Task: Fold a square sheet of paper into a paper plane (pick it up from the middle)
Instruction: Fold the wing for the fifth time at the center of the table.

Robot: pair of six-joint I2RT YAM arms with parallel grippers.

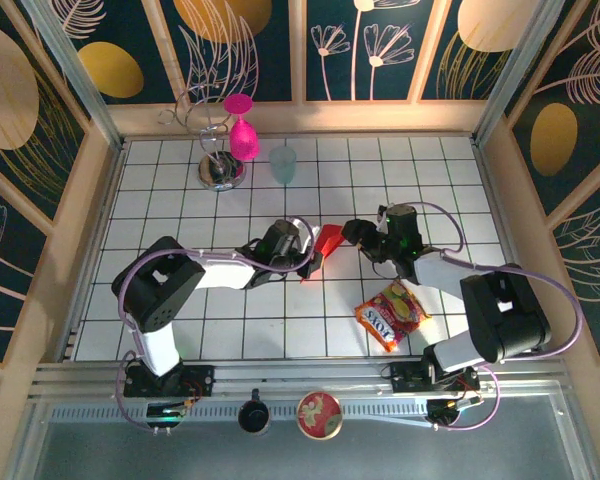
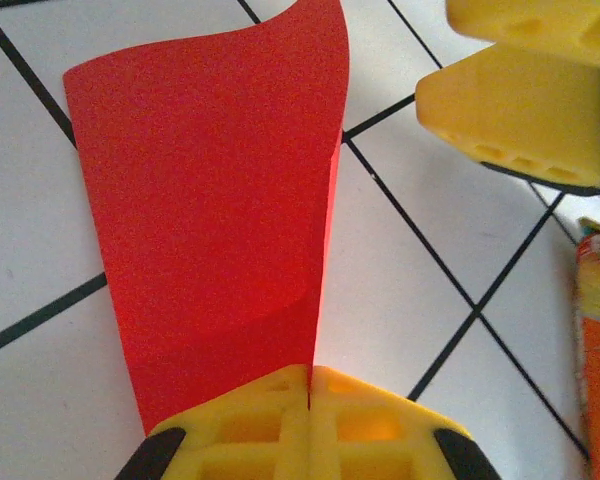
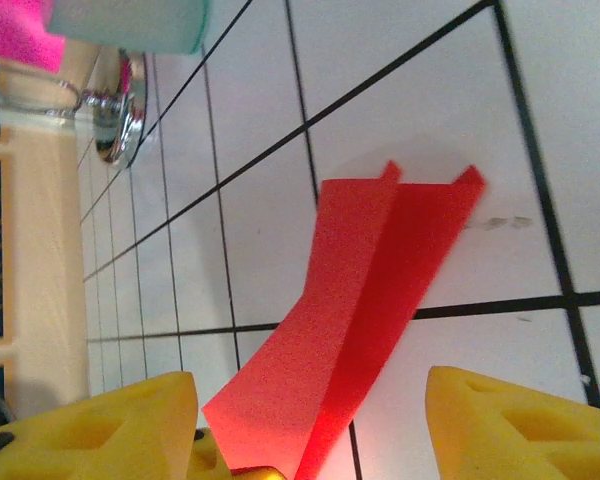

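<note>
Left fingers (image 2: 310,395): pressed flat together, pinching the near end of the red sheet of paper (image 2: 220,200).
Sheet seen from the left fingers: it runs straight out ahead of the tips and widens away from them. It is folded lengthwise into two layers, with the crease in line with the seam between the tips. The far corner curls upward.
Right fingers (image 3: 520,420): spread wide, holding nothing.
Sheet seen from the right fingers: it lies in the gap between the two tips, just beside one tip and well clear of the other. I cannot tell whether it touches the nearer tip.
Facing: the two sets of fingers point toward each other, with the sheet between them.
Counter (image 3: 400,90): white tiles with dark lines. The sheet's far end casts a soft shadow on it.
Snack packet (image 1: 390,313): flat on the counter off to one side of the right fingers, apart from the sheet.
</note>
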